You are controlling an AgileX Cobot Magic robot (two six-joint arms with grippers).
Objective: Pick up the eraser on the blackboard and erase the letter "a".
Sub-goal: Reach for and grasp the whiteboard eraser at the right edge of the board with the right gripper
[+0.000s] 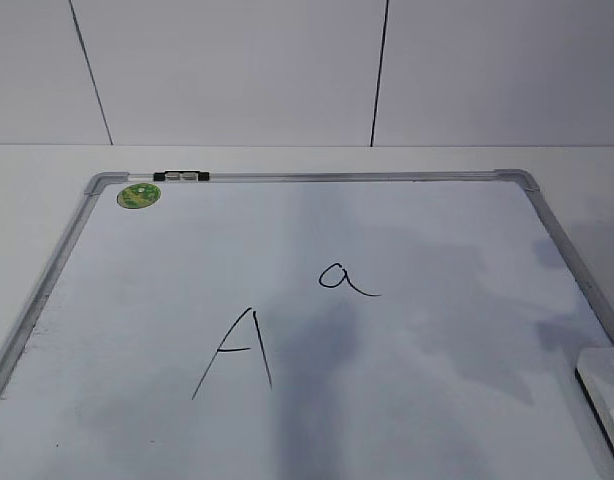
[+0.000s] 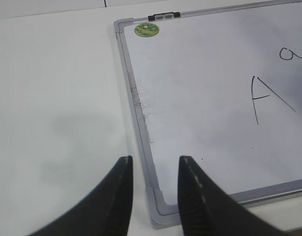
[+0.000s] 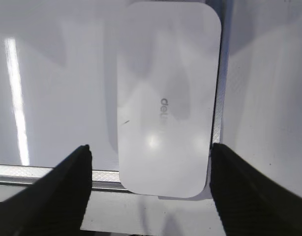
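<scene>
The blackboard [image 1: 407,340] is a white board with a silver frame lying flat on the table. The small cursive letter "a" [image 1: 345,278] is near its middle, with a larger capital "A" [image 1: 237,350] to its lower left. The eraser [image 3: 166,98], white with grey lettering, lies at the board's right edge and shows partly in the exterior view [image 1: 605,385]. My right gripper [image 3: 149,152] is open above it, one finger on each side, not touching. My left gripper [image 2: 155,164] is open and empty over the board's near left corner [image 2: 161,209].
A round green sticker [image 1: 139,196] and a black clip [image 1: 182,177] sit at the board's far left corner. The white table [image 2: 52,98] extends left of the board. A white wall [image 1: 287,70] rises behind.
</scene>
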